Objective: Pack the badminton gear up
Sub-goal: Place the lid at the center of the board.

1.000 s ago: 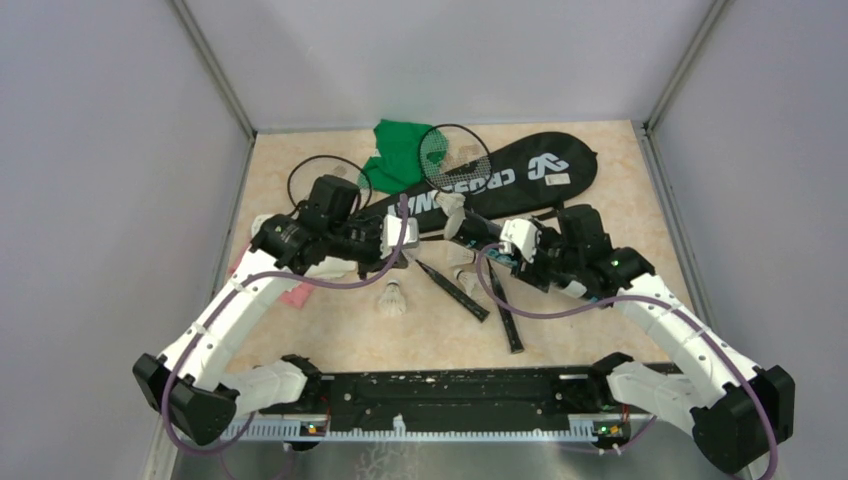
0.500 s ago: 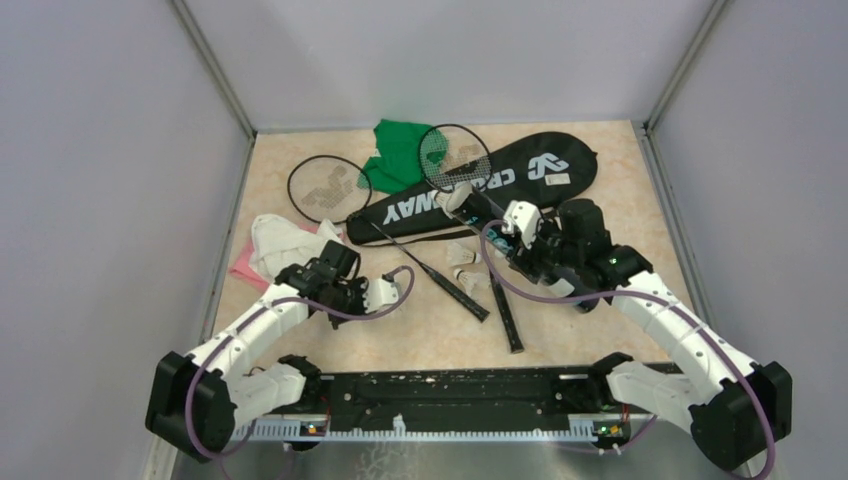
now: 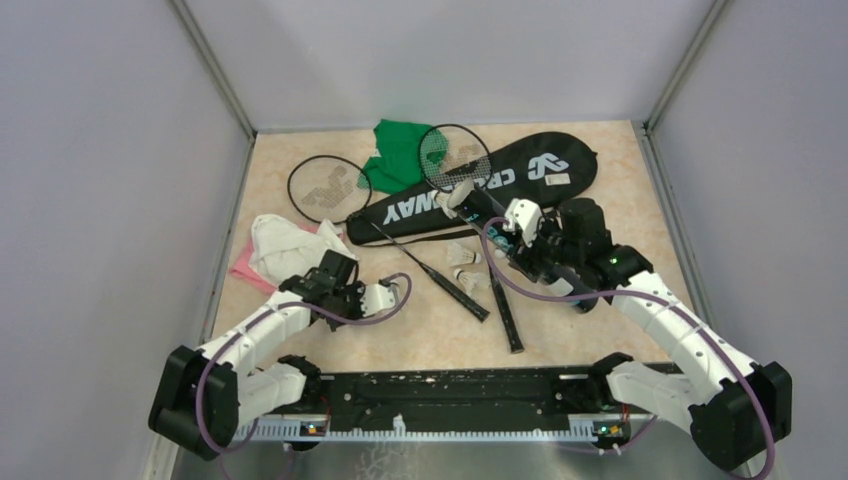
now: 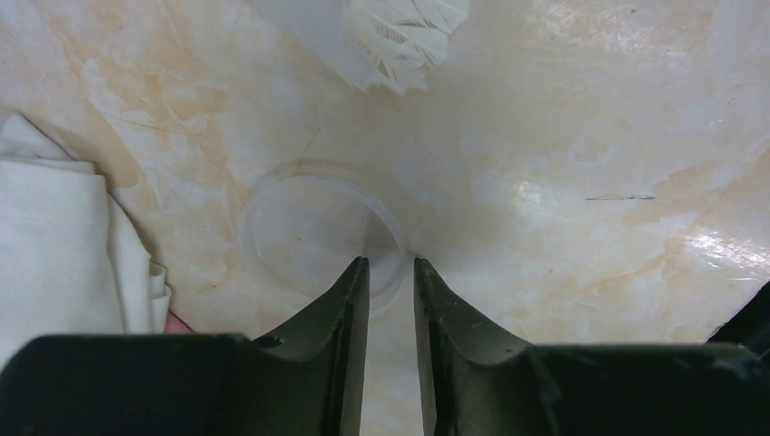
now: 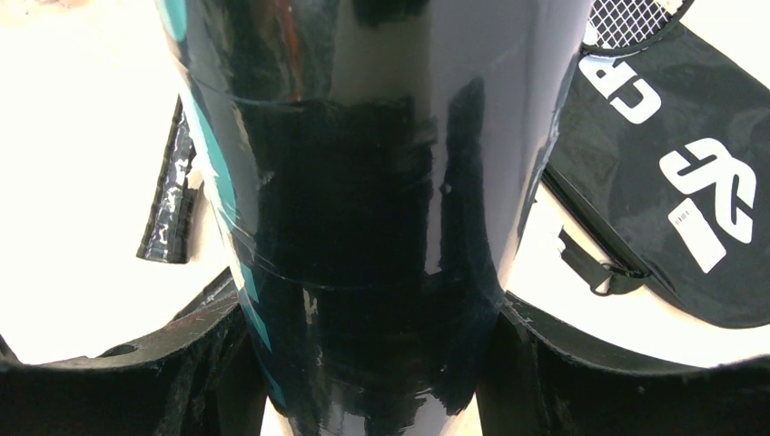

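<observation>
- The left tool is hanging low over the desk at the near left. Its fingers are standing slightly apart with the rim of a clear round cap in the gap, and nothing is being gripped.
- A white cloth is lying just beside the cap. One shuttlecock is lying loose just beyond it.
- The right tool is clamping the black tube around its body at mid-desk.
- The tube's long axis is running diagonally from the right tool toward the far left. Its pale far end is pointing over the near edge of the bag. Whether that end is open cannot be told.
- Two more shuttlecocks are lying loose on the desk just beside the tube.
- The first racket is resting with its head on the desk at the far left. The second racket is resting with its head on the bag. Both handles are pointing toward the near right.
- The bag is lying flat at the far side, its long axis running near-left to far-right.
- Judgement: the task is standing at an early stage. The loose shuttlecocks are awaiting the tube, the cap is awaiting fitting, and the rackets and tube are awaiting the bag.
</observation>
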Motion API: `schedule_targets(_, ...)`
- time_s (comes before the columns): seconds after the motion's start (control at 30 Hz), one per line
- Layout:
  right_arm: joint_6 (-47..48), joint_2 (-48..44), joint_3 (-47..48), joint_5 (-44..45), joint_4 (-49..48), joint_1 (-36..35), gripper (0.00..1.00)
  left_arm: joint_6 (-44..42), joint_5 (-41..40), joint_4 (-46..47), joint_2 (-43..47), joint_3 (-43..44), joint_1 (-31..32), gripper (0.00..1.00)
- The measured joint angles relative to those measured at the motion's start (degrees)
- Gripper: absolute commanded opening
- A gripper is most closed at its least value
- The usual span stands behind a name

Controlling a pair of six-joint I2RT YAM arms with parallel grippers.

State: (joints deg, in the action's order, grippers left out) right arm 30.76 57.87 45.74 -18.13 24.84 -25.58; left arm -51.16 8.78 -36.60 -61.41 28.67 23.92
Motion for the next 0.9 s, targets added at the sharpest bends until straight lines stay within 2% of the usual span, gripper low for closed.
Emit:
schedule_targets(0.17,-0.02,-0.09,0.0,0.0,0.09,0.02,0.27,0.33,0.2,0.31,0.46,0.44,-0.02,0.74)
schedule_targets(0.37,-0.46,-0.24,0.0,-0.2,0.68,0.13,0.29,2.19,5.92,-2.05,3.3,5.53,-0.15,0.98)
schedule_targets(0.5,-0.92,-0.52,0.0,-0.61,0.52,0.24,0.29,5.22,11.76,-2.14,3.5,9.46,-0.15,0.99)
schedule_targets(0.63,-1.03,-0.72,-0.85,-0.96,-0.04,0.28,0.29,9.09,15.74,-0.33,3.48,10.73,-0.02,0.96)
schedule_targets(0.9,-1.09,-0.83,-2.82,-1.44,0.02,1.55,0.3,11.82,16.02,7.67,2.95,9.01,1.79,0.86)
